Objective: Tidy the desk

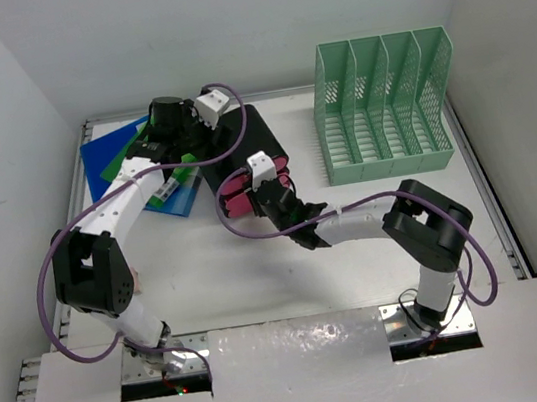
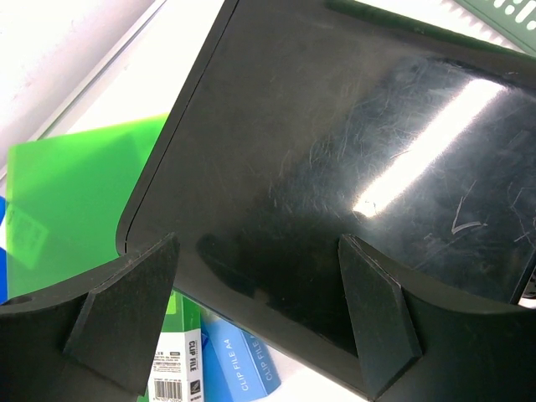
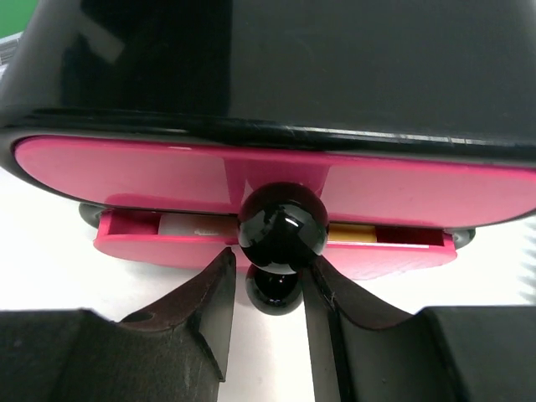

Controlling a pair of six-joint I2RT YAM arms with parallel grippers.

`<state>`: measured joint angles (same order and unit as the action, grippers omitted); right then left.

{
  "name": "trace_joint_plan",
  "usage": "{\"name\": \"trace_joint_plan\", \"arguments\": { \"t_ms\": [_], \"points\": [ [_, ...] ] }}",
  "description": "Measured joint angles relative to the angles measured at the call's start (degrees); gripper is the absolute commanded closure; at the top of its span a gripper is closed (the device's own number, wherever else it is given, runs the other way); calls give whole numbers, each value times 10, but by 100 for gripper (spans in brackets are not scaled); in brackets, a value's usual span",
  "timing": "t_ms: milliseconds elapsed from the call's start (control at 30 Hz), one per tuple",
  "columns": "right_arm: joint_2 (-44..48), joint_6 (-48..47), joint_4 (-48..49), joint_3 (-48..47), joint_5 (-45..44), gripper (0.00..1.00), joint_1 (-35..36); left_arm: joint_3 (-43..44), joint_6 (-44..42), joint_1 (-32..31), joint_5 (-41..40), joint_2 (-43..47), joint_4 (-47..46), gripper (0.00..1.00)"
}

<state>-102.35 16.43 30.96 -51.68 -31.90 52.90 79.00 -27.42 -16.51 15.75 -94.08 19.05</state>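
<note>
The white desk (image 1: 261, 283) carries a glossy black box (image 1: 261, 139) with pink drawers (image 1: 236, 202) facing the arms. My right gripper (image 1: 257, 194) is at the drawer fronts. In the right wrist view its fingers (image 3: 209, 297) are at the bigger upper black knob, above the small lower knob (image 3: 272, 291). The lower drawer (image 3: 167, 249) stands slightly out, with white and yellow items inside. My left gripper (image 2: 251, 314) is open over the box's top (image 2: 335, 151) near a corner. Nothing lies between its fingers.
A mint-green mesh file rack (image 1: 381, 108) stands at the back right. Blue (image 1: 114, 165) and green (image 1: 134, 148) clip-file folders lie at the back left, partly under the box; the green folder (image 2: 67, 201) and a blue one (image 2: 243, 360) also show in the left wrist view. Silver rails edge the desk.
</note>
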Motion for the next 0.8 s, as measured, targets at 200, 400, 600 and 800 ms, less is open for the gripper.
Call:
{"name": "trace_joint_plan", "arguments": {
  "t_ms": [200,400,600,800],
  "points": [
    [0,-16,-1,-5,0,65,0,0,-4,0,2,0,0,25],
    [14,-6,50,37,-34,63,13,0,-7,0,4,-1,0,25],
    [40,-14,144,114,-81,60,54,1,-7,0,6,-2,-1,25],
    [42,9,174,130,-104,59,63,2,-7,0,10,-4,-3,25]
  ]
}}
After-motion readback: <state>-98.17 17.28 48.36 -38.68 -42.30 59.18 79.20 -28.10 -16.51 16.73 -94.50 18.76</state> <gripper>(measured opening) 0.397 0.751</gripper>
